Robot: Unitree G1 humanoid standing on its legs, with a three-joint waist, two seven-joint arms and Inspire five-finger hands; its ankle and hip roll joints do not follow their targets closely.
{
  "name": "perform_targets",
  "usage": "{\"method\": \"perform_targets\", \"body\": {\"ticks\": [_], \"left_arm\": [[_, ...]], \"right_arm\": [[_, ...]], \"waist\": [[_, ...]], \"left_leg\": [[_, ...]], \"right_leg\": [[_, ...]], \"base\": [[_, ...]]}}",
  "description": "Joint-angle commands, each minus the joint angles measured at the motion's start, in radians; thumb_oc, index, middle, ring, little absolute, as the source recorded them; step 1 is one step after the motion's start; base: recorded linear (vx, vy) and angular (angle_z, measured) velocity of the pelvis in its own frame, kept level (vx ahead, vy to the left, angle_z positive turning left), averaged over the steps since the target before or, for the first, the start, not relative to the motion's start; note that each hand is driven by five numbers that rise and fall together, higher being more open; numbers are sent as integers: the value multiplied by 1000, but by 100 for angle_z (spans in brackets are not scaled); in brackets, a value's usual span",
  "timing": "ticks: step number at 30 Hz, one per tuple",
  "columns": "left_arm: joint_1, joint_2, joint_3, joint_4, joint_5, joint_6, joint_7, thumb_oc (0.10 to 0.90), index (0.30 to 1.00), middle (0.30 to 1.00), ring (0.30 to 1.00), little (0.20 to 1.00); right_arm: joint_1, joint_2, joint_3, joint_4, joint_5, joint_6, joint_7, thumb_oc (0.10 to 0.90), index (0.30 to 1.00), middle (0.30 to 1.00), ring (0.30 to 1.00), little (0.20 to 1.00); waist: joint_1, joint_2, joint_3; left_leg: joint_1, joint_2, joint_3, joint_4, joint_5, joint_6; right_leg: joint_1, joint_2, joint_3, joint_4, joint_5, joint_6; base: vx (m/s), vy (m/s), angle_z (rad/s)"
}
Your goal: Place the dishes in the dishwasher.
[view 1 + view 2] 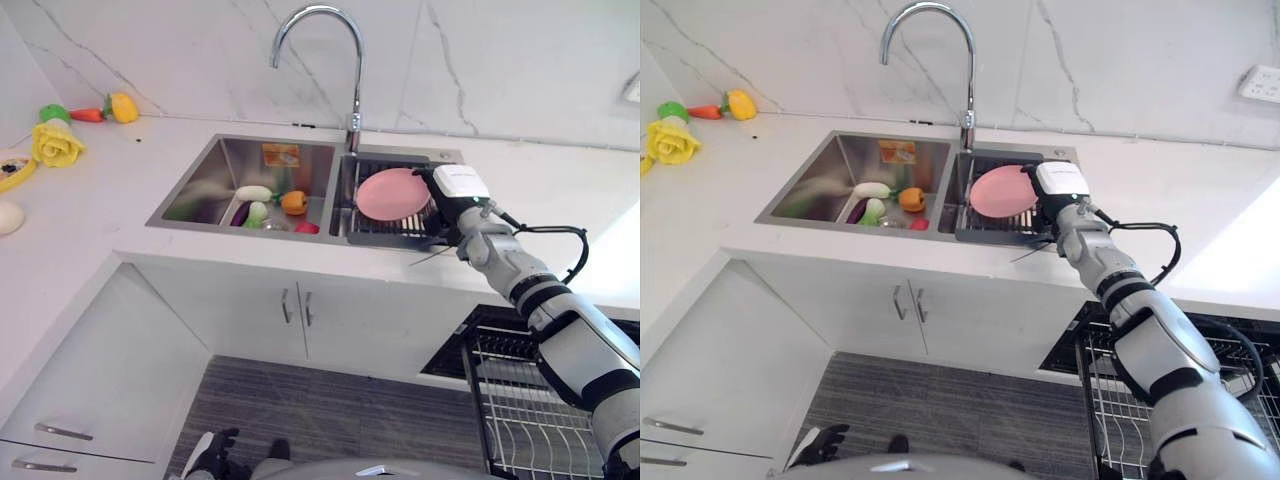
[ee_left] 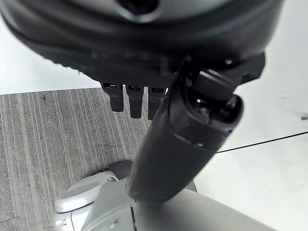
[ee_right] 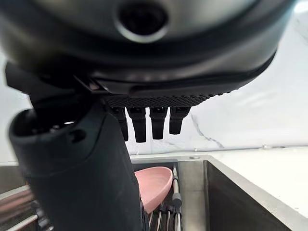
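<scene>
— Nearest item first, please.
— Dishwasher rack point(image 1: 520, 410): wire, pulled out low at the right, below the counter's front edge; nothing seen lying in it.
— Cabinet fronts?
— White cabinet doors point(image 1: 290, 315) under the sink, two slim handles side by side at the middle.
— Right hand?
— Right hand point(image 1: 447, 215): reaches over the counter's front edge to the sink's right basin. In its wrist view the fingers point(image 3: 151, 122) hang straight and relaxed, thumb alongside, nothing held.
— The dish?
— Pink plate point(image 1: 393, 193): stands tilted on edge in the dark drying rack point(image 1: 385, 228) that fills the right basin, just beside the right hand. Whether the hand touches it, I cannot tell.
— Left basin?
— Toy vegetables: a white piece point(image 1: 253, 193), a purple-and-green piece point(image 1: 248, 213), an orange pepper point(image 1: 293, 202), a red piece point(image 1: 307, 227), grouped near the divider.
— Fixtures?
— Chrome faucet point(image 1: 335, 60), arched, rising from the sink's back rim between the basins.
— Counter's far-left corner?
— Yellow flower point(image 1: 57, 145), carrot point(image 1: 87, 115), yellow pepper point(image 1: 124, 106). Marble wall point(image 1: 500, 60) behind.
— Left hand?
— Left hand point(image 2: 183, 139): hangs low over the grey striped floor point(image 2: 48, 144), fingers straight, empty.
</scene>
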Motion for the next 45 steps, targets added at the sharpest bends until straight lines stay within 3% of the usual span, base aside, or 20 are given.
{"method": "perform_targets", "body": {"ticks": [1,18,31,36,45], "left_arm": [[-71,22,-66,-20,-7,-53,-1,800,900,900,900,900],[-71,33,-67,-38,-13,-54,-9,800,900,900,900,900],[-86,60,-109,-137,-18,-74,-28,800,900,900,900,900],[-89,60,-115,-127,-14,-74,-26,800,900,900,900,900],[-94,70,-111,-129,7,-75,-12,800,900,900,900,900]], "right_arm": [[-126,-40,11,65,-13,5,-50,800,900,900,900,900],[-114,-26,1,165,-42,31,-60,800,900,900,900,900],[-162,-142,34,203,-134,64,-92,800,900,900,900,900],[-183,-146,48,188,-154,68,-112,800,900,900,900,900],[-204,-124,117,152,-267,75,-127,800,900,900,900,900]], "waist": [[46,-40,37],[68,-28,55],[103,22,110],[103,40,118],[111,41,115]], "left_leg": [[65,-31,69,9,-107,34],[42,-39,51,9,-99,36],[-32,-49,5,12,-65,22],[-49,-53,4,12,-58,22],[-49,-56,4,12,-62,25]], "right_leg": [[16,-25,20,22,-131,21],[7,-33,4,25,-127,24],[-39,-41,-36,35,-125,27],[-53,-46,-36,37,-125,28],[-51,-50,-36,34,-126,30]], "base": [[4,-2,3],[3,-1,3],[-21,-11,11],[-1,3,6],[1,0,0]]}}
